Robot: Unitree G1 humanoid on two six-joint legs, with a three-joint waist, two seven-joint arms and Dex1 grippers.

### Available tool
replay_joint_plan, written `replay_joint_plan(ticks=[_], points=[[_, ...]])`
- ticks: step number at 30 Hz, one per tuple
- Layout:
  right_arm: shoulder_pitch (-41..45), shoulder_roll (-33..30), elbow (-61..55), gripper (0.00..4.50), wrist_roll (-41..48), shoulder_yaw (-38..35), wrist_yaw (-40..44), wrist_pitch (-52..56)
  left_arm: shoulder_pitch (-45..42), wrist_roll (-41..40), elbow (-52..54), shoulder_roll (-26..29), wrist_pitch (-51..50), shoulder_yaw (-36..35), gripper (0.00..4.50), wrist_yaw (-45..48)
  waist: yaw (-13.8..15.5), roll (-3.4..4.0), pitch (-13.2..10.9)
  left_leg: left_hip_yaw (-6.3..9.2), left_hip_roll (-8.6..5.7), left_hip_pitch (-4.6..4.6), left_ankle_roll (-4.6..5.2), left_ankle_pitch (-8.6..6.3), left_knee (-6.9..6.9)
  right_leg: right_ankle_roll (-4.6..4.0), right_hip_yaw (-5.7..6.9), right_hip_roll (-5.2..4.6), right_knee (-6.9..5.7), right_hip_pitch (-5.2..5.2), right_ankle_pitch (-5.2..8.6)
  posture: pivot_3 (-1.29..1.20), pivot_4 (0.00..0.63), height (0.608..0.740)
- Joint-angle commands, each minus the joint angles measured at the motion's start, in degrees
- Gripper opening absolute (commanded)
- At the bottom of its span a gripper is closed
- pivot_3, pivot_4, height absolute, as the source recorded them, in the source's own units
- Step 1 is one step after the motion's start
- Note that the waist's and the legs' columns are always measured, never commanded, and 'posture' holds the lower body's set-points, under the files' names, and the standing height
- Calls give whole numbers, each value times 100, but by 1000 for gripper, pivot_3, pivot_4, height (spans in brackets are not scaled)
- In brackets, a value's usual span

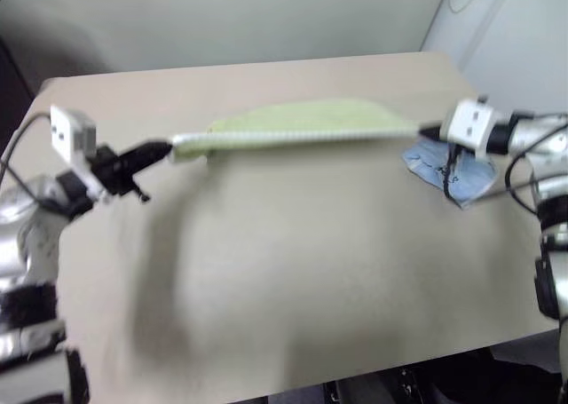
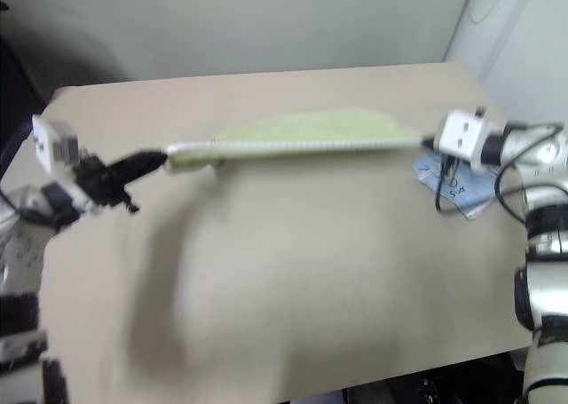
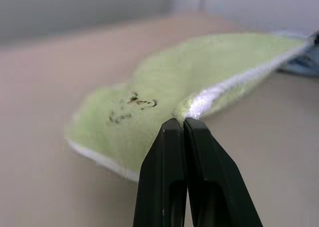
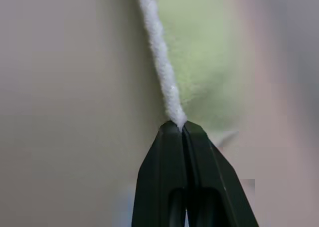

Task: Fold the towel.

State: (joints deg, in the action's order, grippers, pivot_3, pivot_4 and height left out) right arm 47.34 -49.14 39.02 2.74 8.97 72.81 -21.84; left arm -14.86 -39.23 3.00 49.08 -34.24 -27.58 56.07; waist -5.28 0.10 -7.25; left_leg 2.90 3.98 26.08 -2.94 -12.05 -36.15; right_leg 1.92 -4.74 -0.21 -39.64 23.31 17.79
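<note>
While the towel (image 1: 302, 124) is stretched taut between both arms above the far half of the bench (image 1: 293, 280), its white edging runs as a straight line from one tool to the other and the green body trails behind. The left tool (image 3: 185, 121) is clamped on one corner, near the dark embroidered mark (image 3: 133, 107); the right tool (image 4: 178, 124) is clamped on the opposite corner. A light blue cloth (image 1: 446, 175) lies on the bench below the right tool.

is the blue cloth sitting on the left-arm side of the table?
No: the light blue cloth lies near the table's right edge, under the right gripper, at the far end of the towel from the left gripper.
</note>
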Motion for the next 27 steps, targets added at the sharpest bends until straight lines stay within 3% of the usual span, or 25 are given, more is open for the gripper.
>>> replay_joint_plan(ticks=[1,3,7,9,13,16,27], points=[[-522,-477,-1634,0,831,-304,752,1154,808,-581,1179,205,-428,-700,34,211,24,5,-4,0,-1,-3,-3,1,0,0,-2,-3,-1,-2,0,0,150,740],[-935,-661,-2190,0,997,-322,1003,1598,1328,-796,1533,229,-734,-875,34,186,59,4,-7,-1,-4,-20,-11,5,7,2,-6,-8,-8,-18,-1,0,150,740],[-1430,-956,-2889,0,1226,-344,1360,2160,2428,-730,2100,318,-889,-1015,34,354,127,-20,-21,9,-4,-235,46,-28,6,8,-6,-11,6,-246,-9,0,150,740],[-1534,-1082,-3020,0,1249,-366,1499,2249,2849,-678,2238,340,-851,-1090,34,470,173,-24,-23,4,-5,-340,55,-34,10,-65,-6,-11,42,-358,35,0,150,740],[-1324,-1009,-2867,0,1138,-357,1504,2205,3156,-711,2238,279,-788,-1238,34,474,281,-40,-13,0,-15,-366,55,-44,7,-66,-7,-10,50,-382,35,0,150,740],[-709,-547,-2132,0,638,-201,961,1675,2677,-547,1777,127,-562,-1095,34,91,334,-38,-12,5,-17,-362,56,-55,9,-14,-7,-7,41,-373,6,0,150,740],[1593,886,1545,0,-1194,618,-547,30,44,709,-561,-172,233,421,34,-882,349,-35,-12,28,-14,-273,49,-55,9,-22,-1,-4,-29,-256,10,0,150,740]])
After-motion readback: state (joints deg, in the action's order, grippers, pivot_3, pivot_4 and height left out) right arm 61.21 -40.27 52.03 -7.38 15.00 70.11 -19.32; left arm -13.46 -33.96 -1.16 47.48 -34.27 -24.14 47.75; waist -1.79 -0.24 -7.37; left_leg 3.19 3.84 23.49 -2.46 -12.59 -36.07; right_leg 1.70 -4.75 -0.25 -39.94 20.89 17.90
